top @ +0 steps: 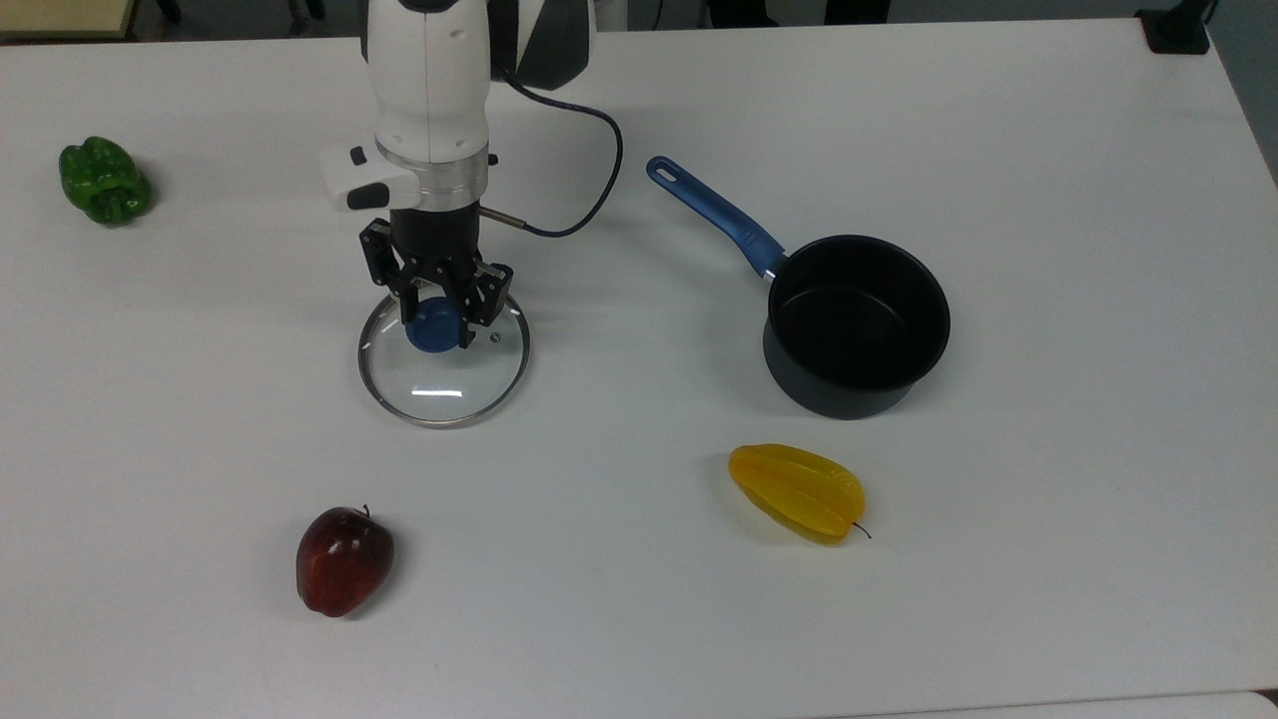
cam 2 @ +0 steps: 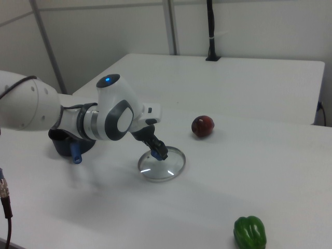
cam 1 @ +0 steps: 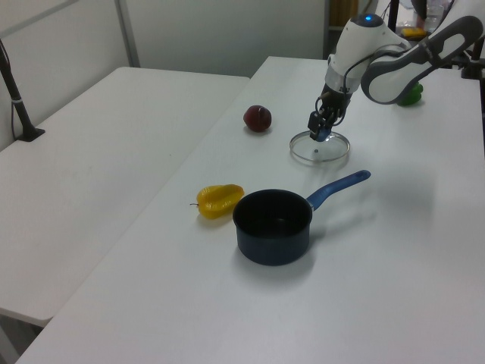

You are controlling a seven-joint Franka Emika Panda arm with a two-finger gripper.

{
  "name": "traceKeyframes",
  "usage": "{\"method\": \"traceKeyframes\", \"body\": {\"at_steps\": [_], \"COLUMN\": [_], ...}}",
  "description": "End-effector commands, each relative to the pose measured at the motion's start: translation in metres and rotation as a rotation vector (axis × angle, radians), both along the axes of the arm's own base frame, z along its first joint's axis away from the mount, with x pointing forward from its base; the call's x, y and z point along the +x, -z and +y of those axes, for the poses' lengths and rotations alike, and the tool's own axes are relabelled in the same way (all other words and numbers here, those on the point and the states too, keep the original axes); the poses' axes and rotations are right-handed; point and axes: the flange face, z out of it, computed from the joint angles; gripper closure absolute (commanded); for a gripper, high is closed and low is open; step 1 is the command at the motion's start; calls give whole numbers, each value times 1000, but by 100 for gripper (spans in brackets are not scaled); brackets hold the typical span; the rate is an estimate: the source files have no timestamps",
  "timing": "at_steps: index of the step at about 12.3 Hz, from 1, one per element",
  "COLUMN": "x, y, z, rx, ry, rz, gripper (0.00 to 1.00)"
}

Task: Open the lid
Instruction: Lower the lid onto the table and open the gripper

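The clear glass lid (top: 442, 384) (cam 1: 321, 150) (cam 2: 162, 167) with its metal rim is being set down on the white table, well to the top view's left of the dark saucepan (top: 856, 325) (cam 1: 273, 226). My gripper (top: 432, 318) (cam 1: 321, 132) (cam 2: 157, 152) points down over the lid, its fingers shut on the blue knob (top: 432, 330). The pan stands uncovered, its blue handle (top: 714, 214) pointing toward the arm.
A red apple (top: 343, 559) (cam 1: 258, 118) (cam 2: 203, 126) lies in front of the lid in the top view. A yellow starfruit (top: 798, 491) (cam 1: 220, 200) rests below the pan. A green pepper (top: 104, 181) (cam 2: 250, 233) sits at the top view's far left.
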Motion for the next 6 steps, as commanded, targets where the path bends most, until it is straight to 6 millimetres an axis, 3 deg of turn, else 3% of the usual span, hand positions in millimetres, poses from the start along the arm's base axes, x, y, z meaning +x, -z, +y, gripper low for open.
{"method": "traceKeyframes", "body": {"at_steps": [1, 2, 3, 6], "x": [8, 8, 8, 10], "y": [3, 3, 3, -15], "z": [-8, -9, -9, -11], "rx": [-21, -21, -20, -34], "ry": [-22, -21, -19, -29], "rz": [-27, -27, -26, -42], "gripper": [56, 37, 0, 0]}}
